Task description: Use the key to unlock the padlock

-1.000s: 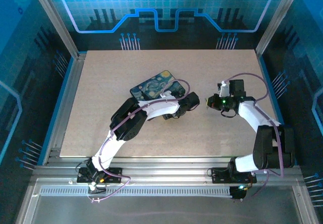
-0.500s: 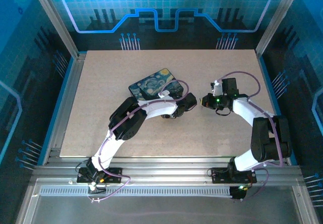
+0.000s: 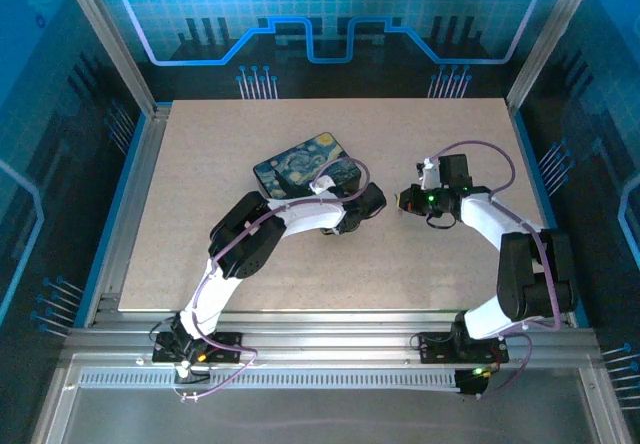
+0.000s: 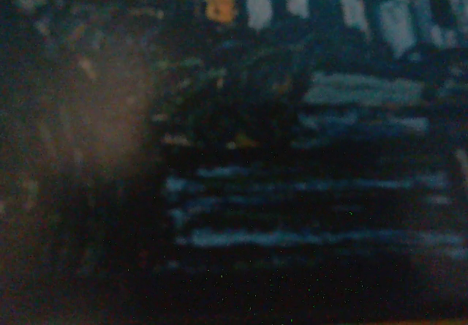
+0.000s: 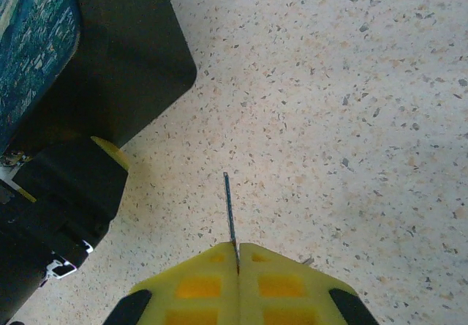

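My right gripper [image 5: 238, 250] is shut on the key [image 5: 229, 211]. Its thin blade shows edge-on, sticking out past the yellow fingertips [image 5: 201, 266] above the speckled table. From above, the right gripper [image 3: 406, 202] faces left toward my left gripper [image 3: 372, 202] across a small gap. The left gripper's black body [image 5: 66, 193] sits at the left of the right wrist view with a bit of yellow pad [image 5: 111, 151] showing. The left wrist view is dark and blurred and its fingers cannot be made out. The padlock is hidden.
A flat box with a blue swirling painting on its lid [image 3: 300, 164] lies just behind the left gripper. Its painted surface [image 4: 329, 120] is close up to the left wrist camera, and its dark side [image 5: 124, 54] is at the upper left of the right wrist view.
The right gripper has moved slightly left toward the left gripper, but the gap is about the same. The left arm and the box have shifted a little to the left.
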### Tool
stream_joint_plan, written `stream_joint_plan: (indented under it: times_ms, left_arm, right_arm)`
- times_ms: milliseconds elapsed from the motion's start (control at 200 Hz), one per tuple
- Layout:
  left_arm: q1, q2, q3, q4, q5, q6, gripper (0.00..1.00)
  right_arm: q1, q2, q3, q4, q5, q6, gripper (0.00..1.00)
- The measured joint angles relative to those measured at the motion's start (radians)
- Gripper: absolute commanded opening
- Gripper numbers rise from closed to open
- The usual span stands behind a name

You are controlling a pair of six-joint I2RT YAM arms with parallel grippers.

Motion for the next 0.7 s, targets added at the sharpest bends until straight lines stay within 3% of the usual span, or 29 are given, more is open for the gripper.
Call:
stream_joint_plan:
  times_ms: [700]
  left_arm:
    - [0.001, -0.005, -0.002, 0.001, -0.023, 0.052, 0.12]
  right_arm:
    - [0.006, 0.011, -0.008, 0.018, -0.013, -0.010, 0.00]
